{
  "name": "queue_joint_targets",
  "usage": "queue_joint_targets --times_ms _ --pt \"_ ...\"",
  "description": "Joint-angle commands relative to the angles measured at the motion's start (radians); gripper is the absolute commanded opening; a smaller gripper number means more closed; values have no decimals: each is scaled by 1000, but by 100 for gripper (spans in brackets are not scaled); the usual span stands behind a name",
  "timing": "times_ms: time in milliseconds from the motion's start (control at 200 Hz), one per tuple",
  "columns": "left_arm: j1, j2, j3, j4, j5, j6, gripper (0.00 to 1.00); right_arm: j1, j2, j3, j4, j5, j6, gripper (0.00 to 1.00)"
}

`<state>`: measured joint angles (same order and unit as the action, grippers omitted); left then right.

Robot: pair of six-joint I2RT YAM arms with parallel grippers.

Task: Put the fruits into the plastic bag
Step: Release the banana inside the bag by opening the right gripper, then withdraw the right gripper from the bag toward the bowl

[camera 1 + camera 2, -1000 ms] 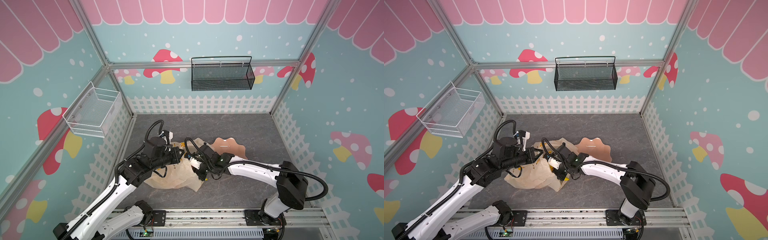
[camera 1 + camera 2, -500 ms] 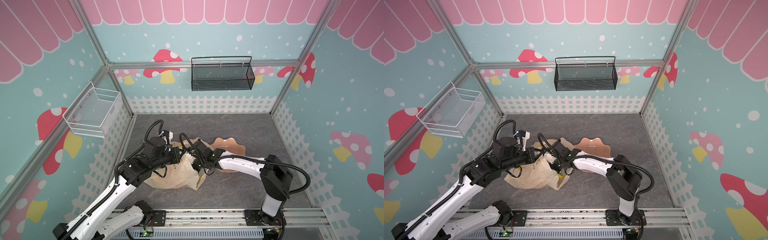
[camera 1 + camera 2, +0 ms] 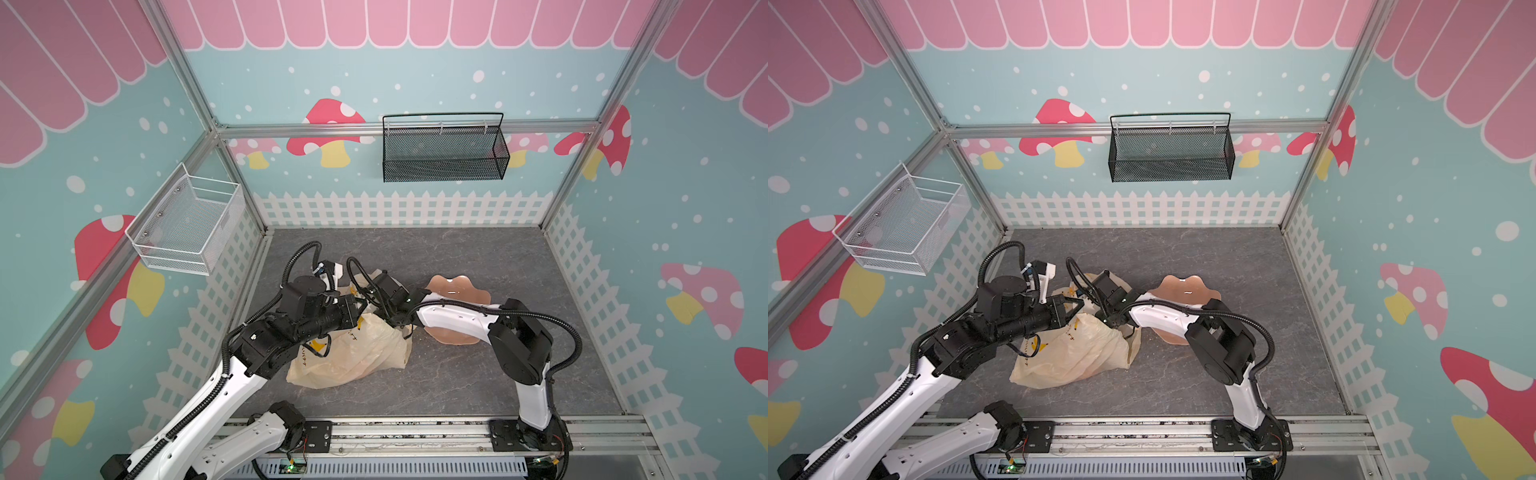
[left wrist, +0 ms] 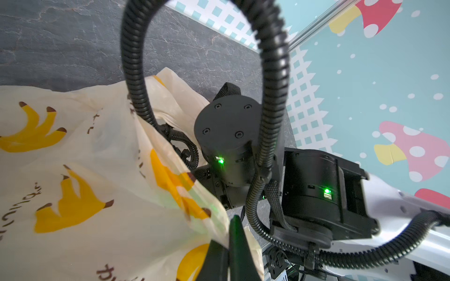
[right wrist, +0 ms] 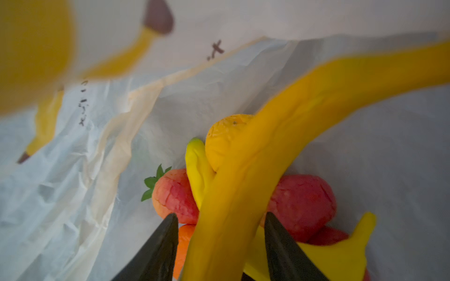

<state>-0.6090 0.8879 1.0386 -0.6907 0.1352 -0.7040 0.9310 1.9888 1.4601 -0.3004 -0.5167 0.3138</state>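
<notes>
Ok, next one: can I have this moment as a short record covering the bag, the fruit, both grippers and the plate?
plastic bag: crumpled, rim lifted on one side
left gripper: fingers shut on the bag's rim
right gripper: inside the bag, fingers apart
banana: between the right fingers, a gap on one side
also in the bag: orange, strawberries
pink plate: beside the bag, partly hidden by the right arm, no fruit visible on it

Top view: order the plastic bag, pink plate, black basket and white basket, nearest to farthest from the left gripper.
1. plastic bag: pinched in the left gripper.
2. pink plate: to the right, beyond the bag.
3. black basket, hung at the back, and white basket, hung left: too close to call.
</notes>
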Motion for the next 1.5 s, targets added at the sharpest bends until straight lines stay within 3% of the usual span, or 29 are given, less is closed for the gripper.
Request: queue_joint_targets --times_ms 0,360,390,770,1496 --pt "3 -18 3 -4 1 0 0 3 -30 -12 35 -64 15 69" --pt "5 -36 -11 -31 -27 5 0 -17 -201 -114 43 -132 -17 88" --pt "5 -38 -13 -31 -29 5 0 -17 -216 -127 45 -139 -23 99" --pt "5 -58 -41 -38 -48 -2 0 -33 -367 -224 -11 -123 -54 97" --pt "3 1 4 -13 20 25 0 -82 -633 -231 -215 351 -84 97"
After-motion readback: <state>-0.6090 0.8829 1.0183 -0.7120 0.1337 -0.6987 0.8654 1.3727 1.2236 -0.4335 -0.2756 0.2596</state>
